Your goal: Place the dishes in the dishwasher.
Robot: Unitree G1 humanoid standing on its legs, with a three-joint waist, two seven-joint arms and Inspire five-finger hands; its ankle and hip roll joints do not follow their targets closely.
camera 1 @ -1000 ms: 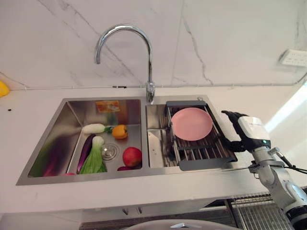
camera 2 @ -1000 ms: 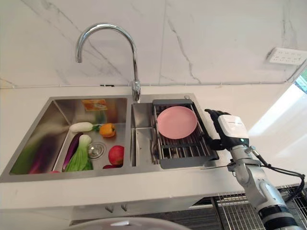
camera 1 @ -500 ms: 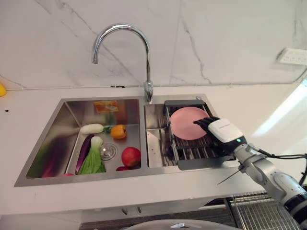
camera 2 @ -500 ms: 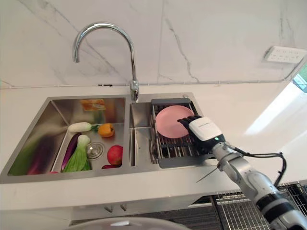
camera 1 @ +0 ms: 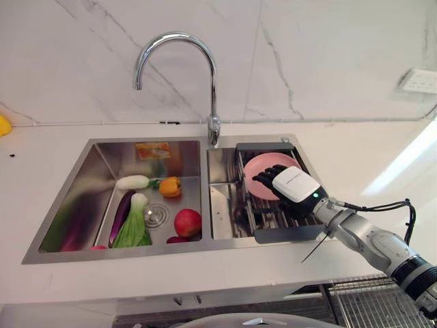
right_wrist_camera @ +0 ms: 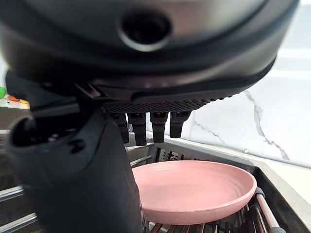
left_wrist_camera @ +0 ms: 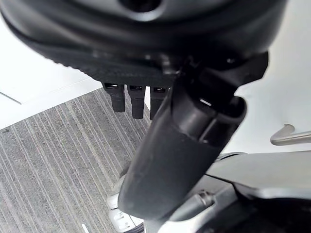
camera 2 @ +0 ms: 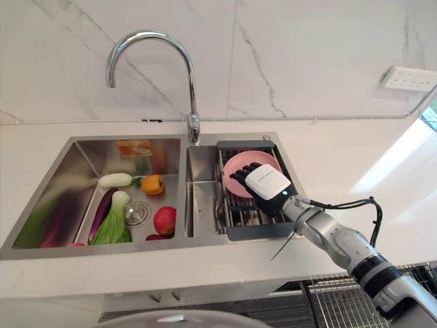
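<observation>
You have the pink plate (camera 1: 261,169) lying flat on the drying rack (camera 1: 280,222) that sits across the right basin of the sink (camera 1: 82,249). The right robot hand (camera 1: 292,188) hovers just over the plate's near half, covering part of it in the head views. Its fingers (right_wrist_camera: 152,125) are straight and released, pointing out above the plate, with the thumb (right_wrist_camera: 73,194) set apart; in the right wrist view you see a gap between the fingertips and the plate, so nothing is grasped. The rack's dark frame rises around the plate, and its metal bars (camera 2: 240,216) run under it.

Behind the rack stands the tap (camera 1: 179,75), its spout arching over the left basin, clear of the robot hand. The left basin holds vegetables, well apart from the plate: a white radish (camera 1: 133,182), an orange pepper (camera 1: 170,186), an eggplant (camera 1: 121,215), a bok choy (camera 1: 134,227) and a red apple (camera 1: 188,223) beside the drain (camera 1: 156,215). The white desk (camera 1: 355,150) surrounds the sink, with a marble wall behind and a socket (camera 1: 418,80) at the far right.

Your left robot hand (left_wrist_camera: 175,145) shows in its wrist view with fingers (left_wrist_camera: 136,99) straight and released, over a grey ribbed floor (left_wrist_camera: 48,179).
</observation>
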